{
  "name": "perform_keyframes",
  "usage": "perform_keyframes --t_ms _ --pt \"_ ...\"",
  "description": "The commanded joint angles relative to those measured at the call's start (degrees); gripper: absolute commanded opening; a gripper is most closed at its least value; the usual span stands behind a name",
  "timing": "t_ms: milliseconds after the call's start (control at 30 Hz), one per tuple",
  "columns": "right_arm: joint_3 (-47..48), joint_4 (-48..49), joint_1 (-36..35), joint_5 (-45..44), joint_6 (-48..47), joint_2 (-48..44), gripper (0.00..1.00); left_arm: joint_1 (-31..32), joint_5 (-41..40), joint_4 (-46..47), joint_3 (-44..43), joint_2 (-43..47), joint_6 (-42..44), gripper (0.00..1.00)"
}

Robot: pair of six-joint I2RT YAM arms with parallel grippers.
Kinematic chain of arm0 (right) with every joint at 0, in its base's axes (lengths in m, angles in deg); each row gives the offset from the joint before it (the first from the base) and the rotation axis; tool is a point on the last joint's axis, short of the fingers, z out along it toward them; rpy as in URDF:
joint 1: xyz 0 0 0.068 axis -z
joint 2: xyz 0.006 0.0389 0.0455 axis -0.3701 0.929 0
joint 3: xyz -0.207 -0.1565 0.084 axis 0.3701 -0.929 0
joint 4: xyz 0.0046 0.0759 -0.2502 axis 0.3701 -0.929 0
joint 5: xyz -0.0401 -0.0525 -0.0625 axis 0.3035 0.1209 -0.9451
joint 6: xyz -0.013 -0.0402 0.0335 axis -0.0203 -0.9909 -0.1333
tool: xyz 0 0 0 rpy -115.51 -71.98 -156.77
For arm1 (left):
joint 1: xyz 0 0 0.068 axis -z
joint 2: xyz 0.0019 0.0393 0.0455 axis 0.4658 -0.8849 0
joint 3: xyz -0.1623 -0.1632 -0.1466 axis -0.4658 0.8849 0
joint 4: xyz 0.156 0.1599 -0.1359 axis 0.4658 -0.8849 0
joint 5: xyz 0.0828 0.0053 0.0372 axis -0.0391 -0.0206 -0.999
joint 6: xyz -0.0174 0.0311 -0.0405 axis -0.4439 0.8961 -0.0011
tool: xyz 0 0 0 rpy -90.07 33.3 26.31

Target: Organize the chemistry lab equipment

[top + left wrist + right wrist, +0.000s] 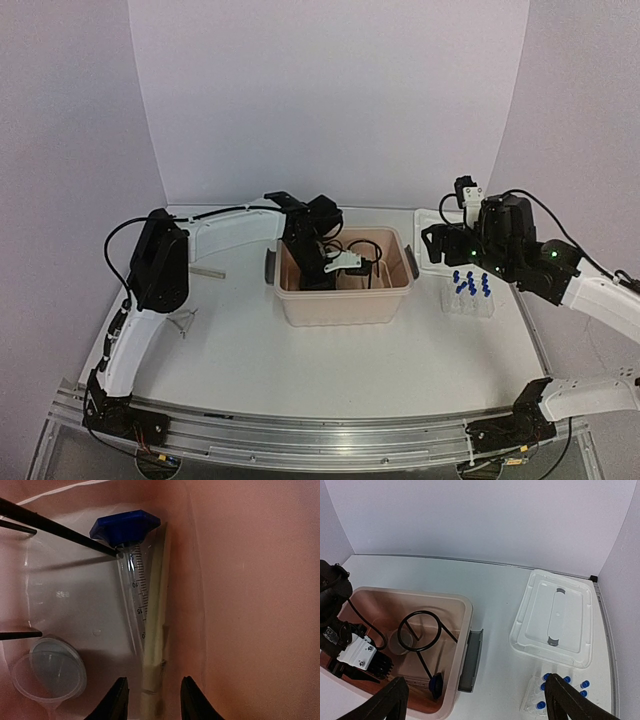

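Currently your left gripper (154,692) is down inside the beige tub (466,605), at the centre of the overhead frame. Its jaws are parted and close on nothing. A blue-capped tube (137,595) lies flat on the tub floor, up the middle of the left wrist frame with its cap toward the top. Its tapered end points at the gap between your fingertips but touches neither. A pale strip (156,630) runs alongside the tube and between the jaws; you cannot tell from here whether it is the wooden clamp. The tube probably rests against that strip near the tub wall because a round tube rolls until something stops it. The black wire ring stand (55,527) crosses the upper left and meets the tube just under the cap. The clear funnel (47,667) sits at lower left. Your right gripper (476,685) hangs wide open and empty, high above the table. It seems parked there to stay out of the left arm's way. The tube rack (468,302) stands right of the tub with capped tubes upright, so this loose tube likely belongs there.
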Motion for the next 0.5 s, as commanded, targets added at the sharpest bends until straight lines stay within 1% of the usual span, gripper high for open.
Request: perform_keyframes --t_ms 0,167,200,267,333,433,467 --pt "-0.3 0.4 0.2 -1.3 0.4 -1.0 0.91 0.5 -0.7 0.7 -3.0 0.6 0.0 0.41" --pt "-0.2 0.3 0.2 -1.1 0.5 -1.3 0.91 0.5 -1.3 2.5 -4.4 2.6 -1.0 0.51" --pt "-0.1 0.3 0.2 -1.0 0.5 -1.3 0.91 0.5 -1.5 3.1 -4.8 3.3 -1.5 0.56" --pt "0.2 0.3 0.2 -0.5 0.6 -1.3 0.91 0.5 -2.6 4.6 -5.4 5.1 -2.7 0.62" --pt "0.4 0.3 0.2 -0.2 0.6 -1.3 0.91 0.4 -3.7 6.3 -5.6 7.4 -4.0 0.68" --pt "0.5 0.3 0.2 0.2 0.7 -1.2 0.91 0.4 -4.4 8.2 -4.9 12.2 -6.1 0.73" --pt "0.6 0.3 0.2 0.3 0.6 -1.2 0.91 0.5 -4.6 9.2 -4.1 14.1 -7.0 0.76"
